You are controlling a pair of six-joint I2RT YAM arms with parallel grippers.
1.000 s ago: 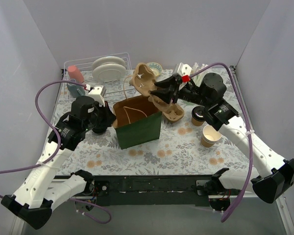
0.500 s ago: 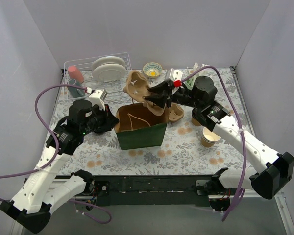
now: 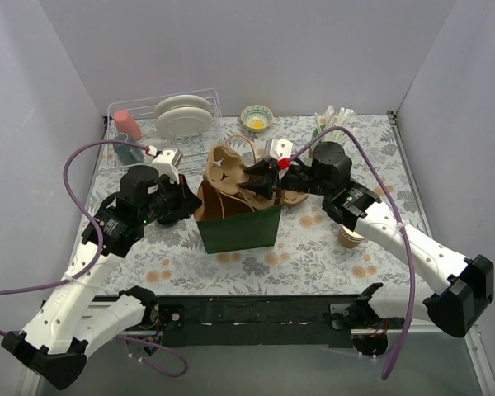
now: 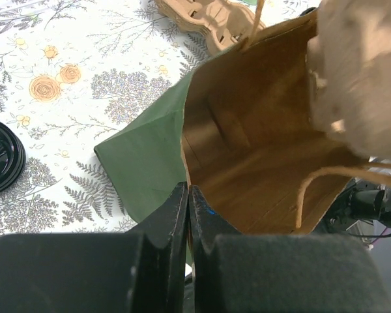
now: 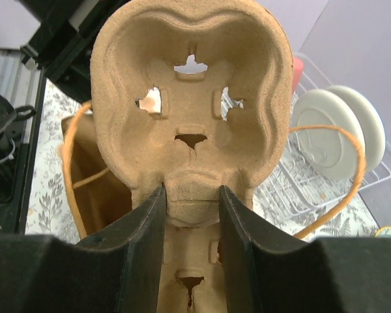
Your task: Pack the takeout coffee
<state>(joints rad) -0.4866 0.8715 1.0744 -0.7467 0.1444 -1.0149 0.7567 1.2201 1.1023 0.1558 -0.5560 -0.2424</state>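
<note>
The takeout coffee is hidden, probably under my right arm. A green paper bag (image 3: 243,231) with a brown inside (image 4: 260,130) stands open mid-table. My left gripper (image 3: 195,200) (image 4: 188,189) is shut on the bag's left rim. My right gripper (image 3: 252,177) (image 5: 192,192) is shut on the middle ridge of a moulded cardboard cup carrier (image 3: 225,161) (image 5: 192,78). It holds the carrier upright over the bag's open mouth. The carrier's edge also shows in the left wrist view, above the bag.
A second carrier (image 3: 295,196) lies behind the bag at right. A lidless tan cup (image 3: 346,237) peeks out beneath my right forearm. A wire rack (image 3: 161,124) with white plates (image 5: 332,130), a pink cup (image 3: 127,124) and a bowl (image 3: 256,118) sit at the back. A black disc (image 4: 0,163) lies near the bag.
My right arm has lowered the cup carrier toward the bag's open mouth. My left gripper has kept its hold on the bag's rim.
</note>
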